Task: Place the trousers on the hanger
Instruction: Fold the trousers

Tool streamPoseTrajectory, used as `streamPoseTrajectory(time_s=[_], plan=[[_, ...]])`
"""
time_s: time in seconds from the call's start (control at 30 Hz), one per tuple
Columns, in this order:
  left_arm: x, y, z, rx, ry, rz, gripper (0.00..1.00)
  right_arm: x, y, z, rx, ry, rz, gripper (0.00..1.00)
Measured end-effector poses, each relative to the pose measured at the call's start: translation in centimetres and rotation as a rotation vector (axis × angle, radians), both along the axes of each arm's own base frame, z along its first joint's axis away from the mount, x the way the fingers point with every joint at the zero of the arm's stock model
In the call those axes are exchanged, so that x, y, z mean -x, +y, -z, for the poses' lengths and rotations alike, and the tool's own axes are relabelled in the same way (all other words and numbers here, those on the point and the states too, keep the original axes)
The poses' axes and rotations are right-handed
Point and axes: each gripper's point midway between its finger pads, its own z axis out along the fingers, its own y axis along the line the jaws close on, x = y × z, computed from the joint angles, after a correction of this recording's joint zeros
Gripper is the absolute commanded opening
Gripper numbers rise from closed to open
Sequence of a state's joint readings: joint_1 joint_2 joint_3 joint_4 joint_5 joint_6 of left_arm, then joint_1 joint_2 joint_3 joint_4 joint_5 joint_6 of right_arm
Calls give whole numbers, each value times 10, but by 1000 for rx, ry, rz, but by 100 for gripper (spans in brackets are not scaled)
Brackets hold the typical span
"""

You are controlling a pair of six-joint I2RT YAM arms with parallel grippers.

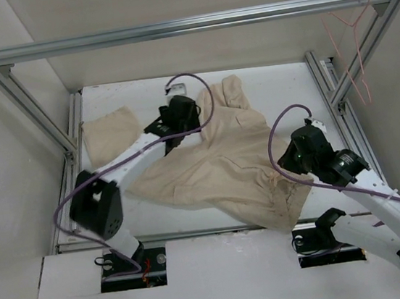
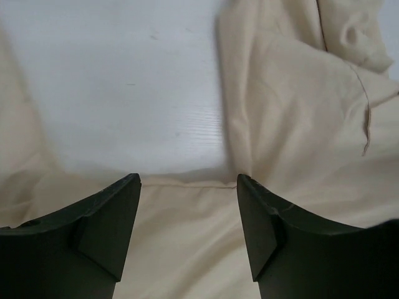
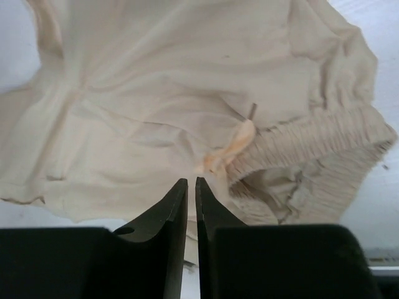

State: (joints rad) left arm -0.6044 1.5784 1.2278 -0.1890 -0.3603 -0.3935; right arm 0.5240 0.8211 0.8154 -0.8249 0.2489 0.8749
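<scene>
1. From the top view, the trousers (image 1: 216, 166) are being shown spread on the bench (image 1: 269, 86), with the hanger (image 1: 349, 25) hung on the frame (image 1: 170, 27), well apart.
2. In the left wrist view, the left gripper (image 2: 188, 180) is being held apart over cloth.
3. In the right wrist view, the right gripper (image 3: 191, 182) is being shown nearly together, beside the waistband (image 3: 312, 140).

I run two arms of one build. The left arm (image 1: 131, 154) is made of white tube-shaped links between bulky black joint housings. The right arm (image 1: 381, 196) matches it, and its white link carries a few small dark dots. A thin purple cable (image 1: 211, 93) loops along the left arm, and a second purple cable (image 1: 286, 108) trails along the right one. Each arm rises from a black base, the left base (image 1: 130, 264) and the right base (image 1: 326, 227). The left pincer (image 2: 188, 180) has two matte black wedge-shaped fingers with angled inner faces. The right pincer (image 3: 191, 184) has slim black fingers tapering to points.
</scene>
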Motion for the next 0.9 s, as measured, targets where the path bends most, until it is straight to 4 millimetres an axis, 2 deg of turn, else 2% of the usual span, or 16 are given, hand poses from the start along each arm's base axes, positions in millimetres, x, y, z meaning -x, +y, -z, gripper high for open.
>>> streamPoseTrajectory(time_s=[0.03,0.1,0.23,0.27,0.37,0.47,0.5,0.6,0.67,0.77,0.9], plan=[[-5,-8,7,-12,7,23,63,-5,6,-2,-10,-15,-20,21],[-24,-37,38,-52,52,93,64,-11,12,-5,-28,-39,-43,27],[-93,-84,80,-71,55,152,70,-14,23,-5,-63,-64,-85,36],[-111,-92,95,-81,54,159,69,-13,25,-3,-65,-60,-92,36],[-139,-100,117,-109,56,157,67,-3,33,6,-81,-45,-128,38],[-172,-102,127,-139,13,111,66,4,39,8,-102,-37,-146,39],[-175,-99,132,-149,13,95,66,5,40,7,-111,-41,-148,40],[-183,-89,128,-166,-17,44,66,7,39,4,-128,-50,-140,42],[-187,-84,129,-166,-36,25,66,8,39,9,-127,-42,-138,47],[-185,-73,131,-165,-47,5,59,12,37,24,-112,-10,-136,52],[-194,-65,124,-148,-74,-17,48,15,35,38,-89,33,-134,53]])
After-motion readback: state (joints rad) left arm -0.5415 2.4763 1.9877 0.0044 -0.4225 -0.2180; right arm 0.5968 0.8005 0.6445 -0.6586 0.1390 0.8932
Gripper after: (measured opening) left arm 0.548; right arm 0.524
